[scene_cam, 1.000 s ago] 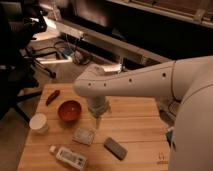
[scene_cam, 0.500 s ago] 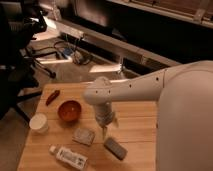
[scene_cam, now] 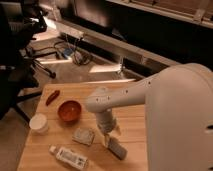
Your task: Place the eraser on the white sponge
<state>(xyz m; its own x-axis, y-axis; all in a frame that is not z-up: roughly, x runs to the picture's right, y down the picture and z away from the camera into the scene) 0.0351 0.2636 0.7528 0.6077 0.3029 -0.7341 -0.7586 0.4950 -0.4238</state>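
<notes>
The eraser (scene_cam: 117,148), a small flat dark grey block, lies on the wooden table (scene_cam: 135,117) near its front edge. The white sponge (scene_cam: 83,135), a pale squarish pad, lies just to the left of it. My gripper (scene_cam: 108,137) hangs from the white arm, low over the table, at the eraser's upper left end and just right of the sponge. It hides part of the eraser's far end.
An orange bowl (scene_cam: 69,111) stands behind the sponge. A white round cup (scene_cam: 38,122) is at the left edge. A white labelled bottle (scene_cam: 69,157) lies at the front left. A red object (scene_cam: 52,97) lies at the back left. My arm's large white body fills the right.
The gripper has moved from above the sponge to the right and down, to the eraser's end. The objects on the table have not moved.
</notes>
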